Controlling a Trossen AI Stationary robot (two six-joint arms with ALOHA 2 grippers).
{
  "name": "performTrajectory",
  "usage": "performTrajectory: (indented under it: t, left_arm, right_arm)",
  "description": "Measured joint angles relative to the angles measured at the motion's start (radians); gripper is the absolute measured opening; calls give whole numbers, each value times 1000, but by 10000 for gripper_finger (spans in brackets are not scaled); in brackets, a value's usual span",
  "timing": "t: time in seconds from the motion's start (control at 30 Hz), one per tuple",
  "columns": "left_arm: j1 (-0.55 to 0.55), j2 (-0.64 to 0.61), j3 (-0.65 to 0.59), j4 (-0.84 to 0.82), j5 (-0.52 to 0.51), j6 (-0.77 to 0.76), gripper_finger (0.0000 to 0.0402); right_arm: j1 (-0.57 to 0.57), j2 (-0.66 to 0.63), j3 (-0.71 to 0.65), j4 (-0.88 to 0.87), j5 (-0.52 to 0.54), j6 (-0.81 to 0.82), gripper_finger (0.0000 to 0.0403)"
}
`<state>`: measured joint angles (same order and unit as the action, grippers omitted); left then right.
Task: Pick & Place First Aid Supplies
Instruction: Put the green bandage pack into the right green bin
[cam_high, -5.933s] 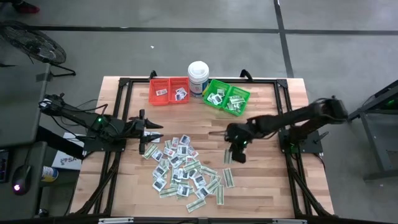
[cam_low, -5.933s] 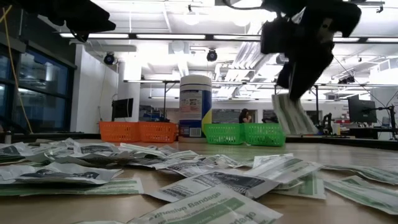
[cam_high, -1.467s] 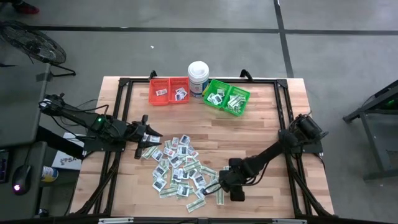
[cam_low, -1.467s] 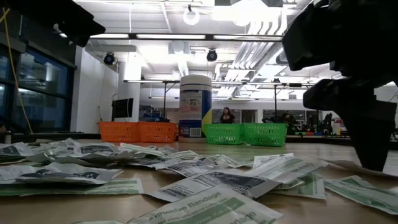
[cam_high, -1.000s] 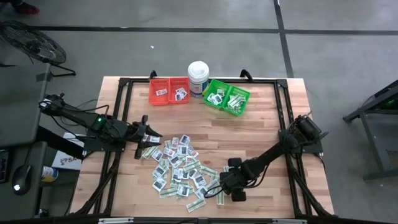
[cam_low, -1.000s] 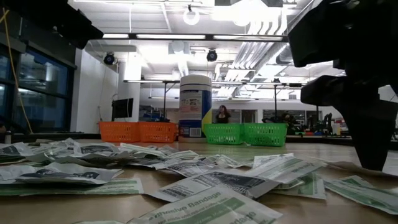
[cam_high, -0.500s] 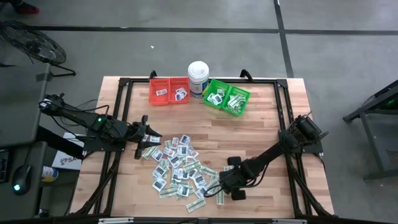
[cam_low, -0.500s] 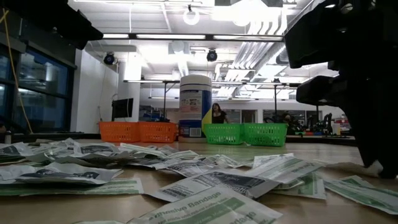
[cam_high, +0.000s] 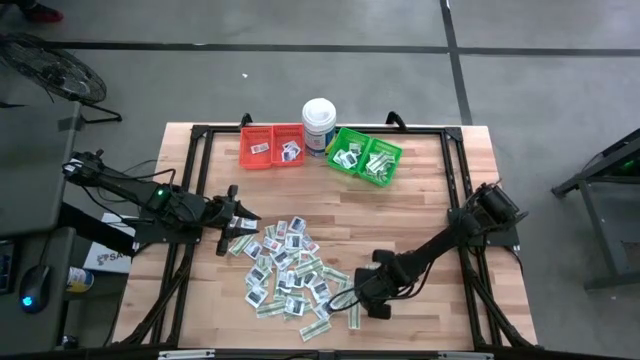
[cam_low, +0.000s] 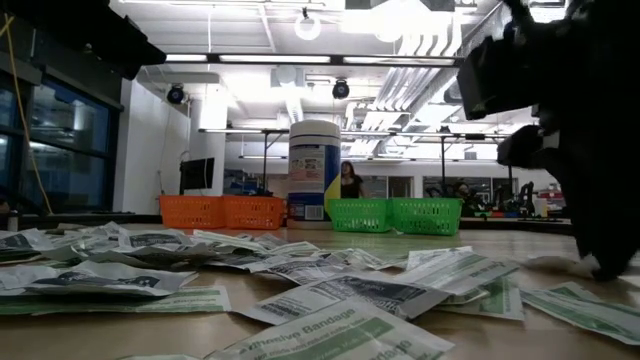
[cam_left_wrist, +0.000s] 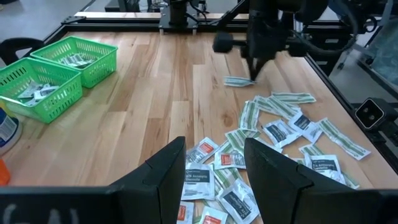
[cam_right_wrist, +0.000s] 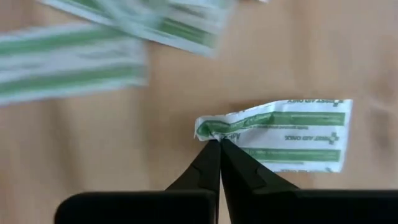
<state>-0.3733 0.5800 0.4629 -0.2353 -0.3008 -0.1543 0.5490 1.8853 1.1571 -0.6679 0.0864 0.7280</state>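
Several small first aid packets, square white ones and green-and-white strips, lie in a loose pile (cam_high: 295, 275) on the wooden table. My right gripper (cam_right_wrist: 219, 144) stands at the pile's near right edge (cam_high: 370, 306), pointing down, shut on one green-and-white strip (cam_right_wrist: 280, 134). That strip also shows in the left wrist view (cam_left_wrist: 238, 81). My left gripper (cam_left_wrist: 214, 168) hovers open above the pile's left edge (cam_high: 243, 222), holding nothing. My right gripper pinches the strip's crumpled end (cam_right_wrist: 208, 129) between its two fingertips, only at their free ends. The fingers come from above, pointing down. The paper is gathered into folds at the pinch and the rest spreads out flat. Whether its other end rests on the wood, I cannot tell.
At the far edge stand a red bin (cam_high: 272, 146) and a green bin (cam_high: 365, 156), both holding packets, with a tall white tub (cam_high: 319, 124) between them. Bare wood lies between bins and pile. A black frame (cam_high: 455, 180) runs along the table's sides.
My right gripper has shut on the end of the strip at the pile's near right edge. It has then rolled about its own line. The pinched end has crumpled.
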Motion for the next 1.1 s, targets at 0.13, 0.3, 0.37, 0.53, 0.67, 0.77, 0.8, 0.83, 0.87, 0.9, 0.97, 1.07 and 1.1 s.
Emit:
performTrajectory:
  t: [0.13,0.3,0.37,0.53,0.67,0.77,0.8,0.83,0.87,0.9,0.97,1.07,1.1]
  left_arm:
    - [0,0,0,0,0,0,162]
    - [0,0,0,0,0,0,162]
    - [0,0,0,1,0,0,162]
    - [0,0,0,1,0,0,162]
    - [0,0,0,1,0,0,162]
    - [0,0,0,1,-2,0,162]
    - [0,0,0,1,-3,0,162]
    - [0,0,0,2,-5,0,162]
    - [0,0,0,2,-5,0,162]
    - [0,0,0,2,-12,0,162]
    - [0,0,0,3,-29,-1,162]
    - [0,0,0,5,-47,-8,162]
    - [0,0,0,6,-52,-11,162]
  right_arm:
    - [-1,-46,3,-30,22,10,0]
    - [0,-80,7,-54,37,10,0]
    - [0,-85,29,-94,56,12,0]
    - [-16,-85,100,-192,78,-25,0]
    - [-52,-86,171,-298,115,-82,0]
    - [-99,-86,215,-389,143,-128,0]
    - [-118,-87,223,-412,148,-155,0]
    - [-140,-88,227,-428,153,-183,0]
    - [-162,-90,227,-435,153,-215,0]
    - [-187,-93,223,-435,150,-249,0]
    - [-244,-107,201,-432,141,-310,0]
    - [-338,-138,156,-431,141,-385,0]
    - [-370,-152,142,-419,142,-411,0]
